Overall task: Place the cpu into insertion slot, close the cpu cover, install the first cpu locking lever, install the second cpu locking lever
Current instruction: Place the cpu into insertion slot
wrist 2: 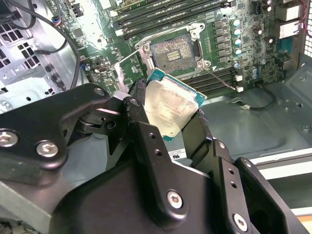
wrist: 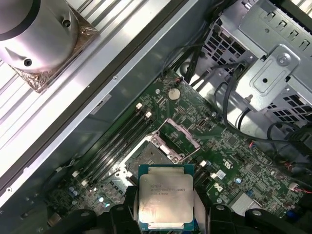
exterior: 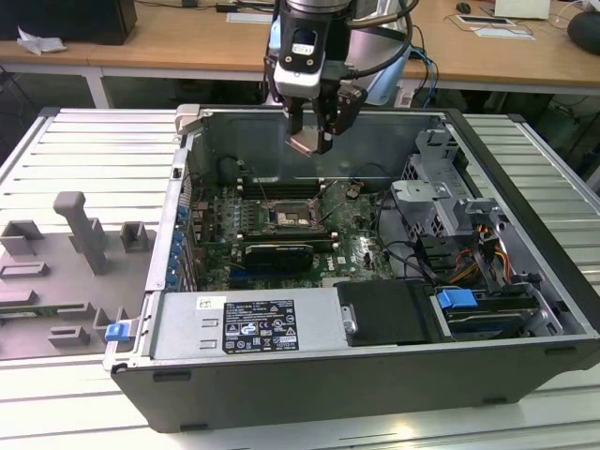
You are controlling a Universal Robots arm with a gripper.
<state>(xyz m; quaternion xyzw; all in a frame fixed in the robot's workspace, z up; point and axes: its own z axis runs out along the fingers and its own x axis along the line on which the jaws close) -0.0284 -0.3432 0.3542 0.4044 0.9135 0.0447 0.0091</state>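
The cpu is gripped by two opposite edges between the fingers of the hand — presumably so its faces go untouched — and is poised above the uncovered insertion slot, well apart from it.

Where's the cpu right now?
In the exterior view, the cpu is held in the gripper above the motherboard, apart from the insertion slot below it.

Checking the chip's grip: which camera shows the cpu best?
First wrist view: the cpu faces the camera flat-on. Second wrist view shows it tilted in the claw; exterior view shows it far off, over the case.
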